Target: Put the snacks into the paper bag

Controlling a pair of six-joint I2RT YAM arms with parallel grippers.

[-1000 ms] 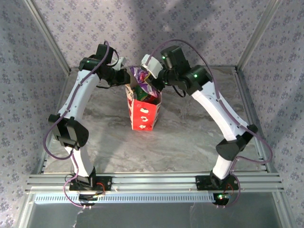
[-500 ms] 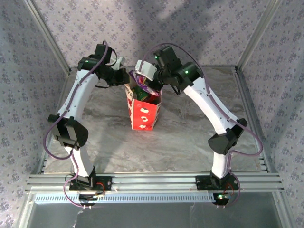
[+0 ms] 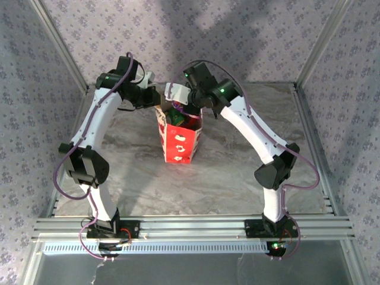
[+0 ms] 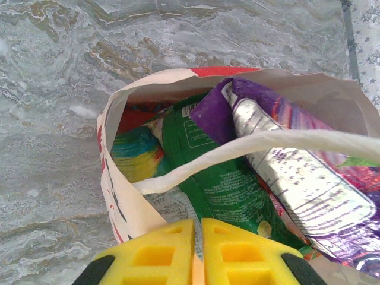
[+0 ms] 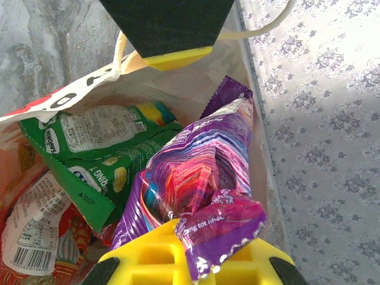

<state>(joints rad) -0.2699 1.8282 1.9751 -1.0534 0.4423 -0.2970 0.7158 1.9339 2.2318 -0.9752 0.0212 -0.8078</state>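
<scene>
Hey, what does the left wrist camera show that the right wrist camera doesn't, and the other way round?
Left wrist camera: a white cord handle draped across the paper bag's mouth over the packets, with the far rim set against the marble table. Right wrist camera: the right gripper shut on the purple packet's end, a red packet with a barcode at lower left, and patterned wall. Shared: the bag, the left gripper part open around its rim, the green packet and the purple one.

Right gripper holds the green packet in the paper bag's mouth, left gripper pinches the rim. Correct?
No: the right gripper holds the purple packet; the green packet lies inside the paper bag, as the right wrist view shows. The left gripper is part open around the rim, not pinching it.
</scene>
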